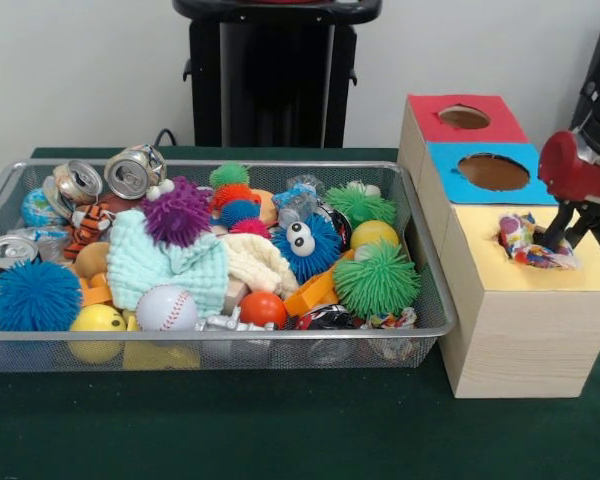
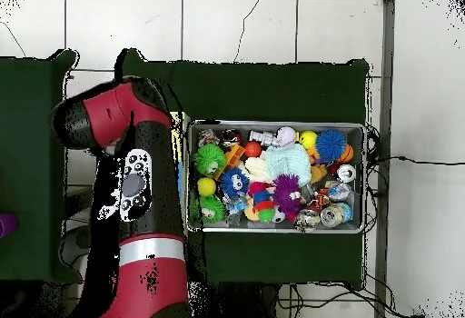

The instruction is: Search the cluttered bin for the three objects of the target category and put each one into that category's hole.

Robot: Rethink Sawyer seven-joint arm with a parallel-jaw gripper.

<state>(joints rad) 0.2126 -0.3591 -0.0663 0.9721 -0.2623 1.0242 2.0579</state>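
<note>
A wooden box stands right of the bin, topped with a red panel and hole, a blue panel and hole and a yellow panel. A crinkled, multicoloured wrapper pokes out of the yellow panel's hole. My gripper hangs just right of the wrapper with its black fingers slightly apart; it looks closed, pinching the wrapper's edge. In the overhead view the red arm hides the box and the gripper.
The wire mesh bin holds spiky rubber balls, crushed cans, a baseball, knitted cloths, a purple fuzzy toy and shiny wrappers at its front right. Green cloth covers the table.
</note>
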